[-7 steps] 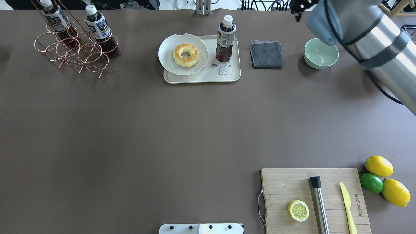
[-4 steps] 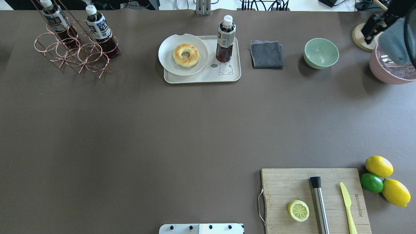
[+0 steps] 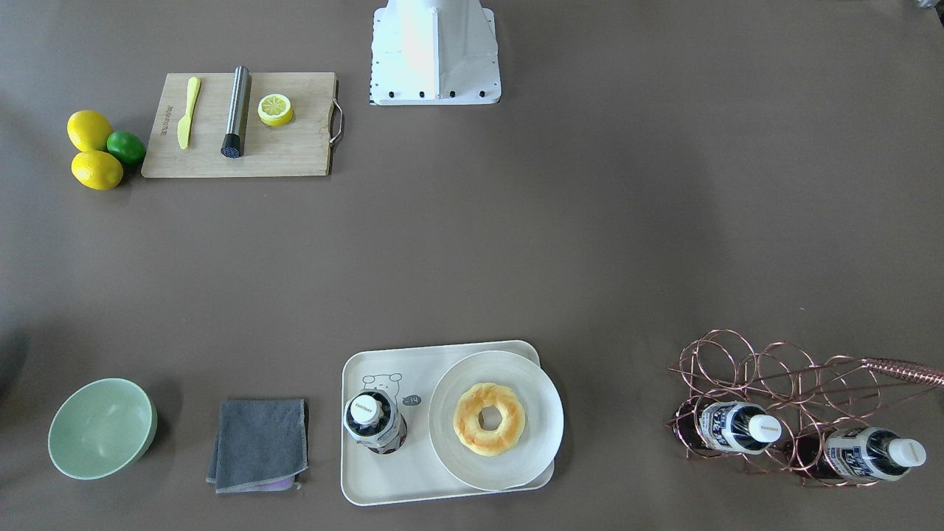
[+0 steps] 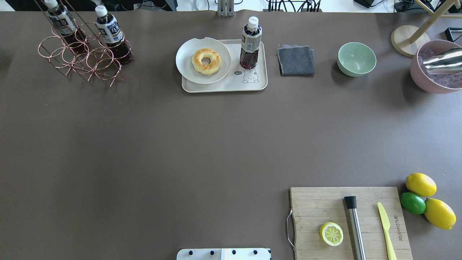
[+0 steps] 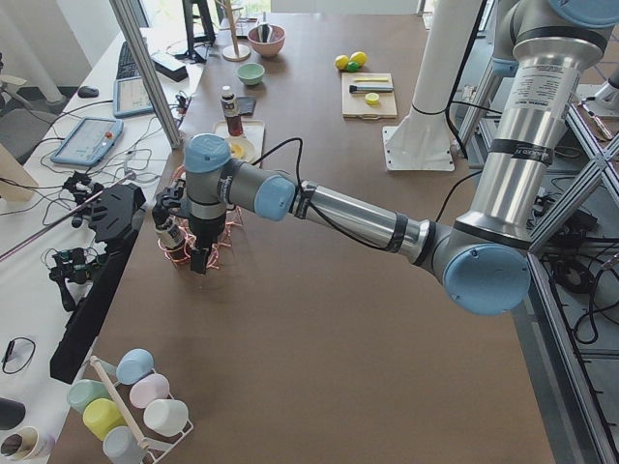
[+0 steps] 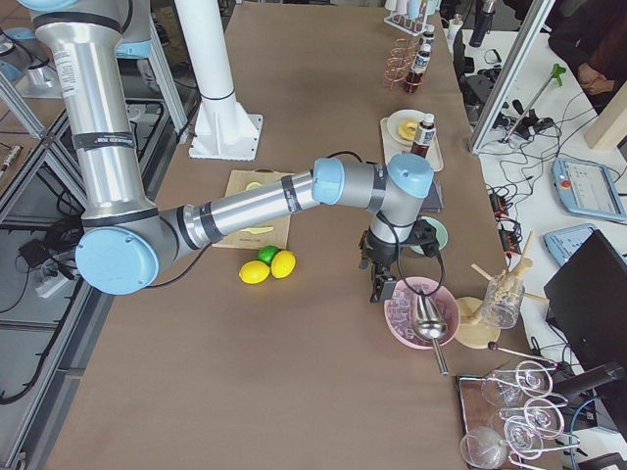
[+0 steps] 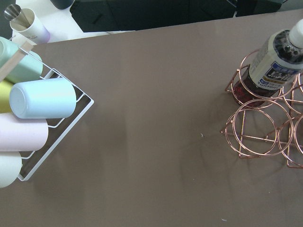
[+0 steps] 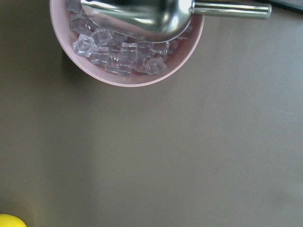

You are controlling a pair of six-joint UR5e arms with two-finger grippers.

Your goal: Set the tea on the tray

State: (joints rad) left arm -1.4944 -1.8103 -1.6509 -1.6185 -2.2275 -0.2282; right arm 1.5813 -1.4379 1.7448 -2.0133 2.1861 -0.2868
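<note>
One tea bottle point(image 4: 251, 43) with a white cap stands upright on the cream tray point(image 4: 223, 87), beside the bear drawing; it also shows in the front view point(image 3: 375, 422) on the tray point(image 3: 369, 479). No gripper is near it. Two alike bottles point(image 4: 109, 30) point(image 4: 60, 20) sit in a copper wire rack point(image 4: 86, 59) at the far left. My left gripper point(image 5: 198, 259) hangs beside that rack, seen only in the left side view. My right gripper point(image 6: 377, 286) hangs near a pink bowl, seen only in the right side view. Both are open.
A white plate point(image 4: 187, 68) with a doughnut point(image 4: 206, 61) overlaps the tray's left part. To the tray's right are a grey cloth point(image 4: 296, 60), a green bowl point(image 4: 356, 59) and a pink ice bowl point(image 4: 431, 81) with a metal scoop. A cutting board point(image 4: 325, 202) lies near right, lemons beside it.
My right arm has swung out of the overhead view to the right, uncovering the pink ice bowl. The bottle on the tray has not moved.
</note>
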